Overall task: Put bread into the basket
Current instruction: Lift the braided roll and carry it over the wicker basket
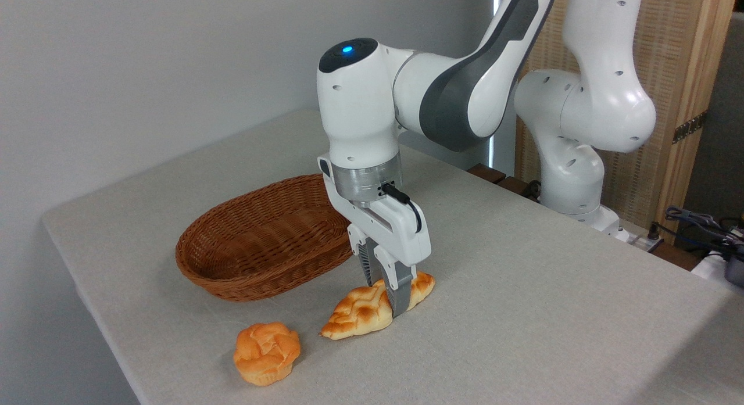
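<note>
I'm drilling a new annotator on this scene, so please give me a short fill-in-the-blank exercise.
1. The white gripper straddles the long braided golden loaf, which lies on the ____.
2. The oval reddish-brown wicker basket holds ____.
3. The small round orange bun lies nearest the loaf's ____ end.

Missing words: table; nothing; left

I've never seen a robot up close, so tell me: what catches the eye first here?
A big white robot arm reaches down from the upper right, a blue light glowing on top. Its tool straddles a braided bread lying on the table near the front edge. Just behind, to the left, sits an empty wicker basket, and a small orange bun lies in front.
</note>
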Available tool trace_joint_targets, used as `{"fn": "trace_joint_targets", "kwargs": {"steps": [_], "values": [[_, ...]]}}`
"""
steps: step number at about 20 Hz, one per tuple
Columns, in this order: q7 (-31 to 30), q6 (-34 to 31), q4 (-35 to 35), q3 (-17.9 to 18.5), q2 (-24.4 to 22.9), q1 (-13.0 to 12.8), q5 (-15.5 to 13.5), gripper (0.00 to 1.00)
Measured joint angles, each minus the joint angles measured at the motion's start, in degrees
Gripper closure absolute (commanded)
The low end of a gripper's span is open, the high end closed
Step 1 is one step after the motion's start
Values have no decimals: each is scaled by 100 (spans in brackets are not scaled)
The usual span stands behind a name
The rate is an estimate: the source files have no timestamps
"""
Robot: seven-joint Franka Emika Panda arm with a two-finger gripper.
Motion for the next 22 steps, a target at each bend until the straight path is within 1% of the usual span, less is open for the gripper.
{"fn": "trace_joint_targets", "kwargs": {"steps": [4,6,9,11,13,15,17,18,19,22], "values": [[0,0,25,9,-3,6,0,68],[0,-56,144,20,-12,9,0,68],[0,-630,633,49,-44,16,0,68],[0,-1058,989,84,-77,18,-77,68],[0,-1348,1304,82,-96,9,-332,67],[0,-1478,1523,45,-95,-21,-715,67],[0,-1501,1588,-25,-86,-83,-1109,67],[0,-1501,1590,-53,-69,-151,-1280,67],[-3,-1496,1592,-75,-17,-304,-1466,65],[-148,-1443,1707,-110,161,-602,-1718,65]]}}
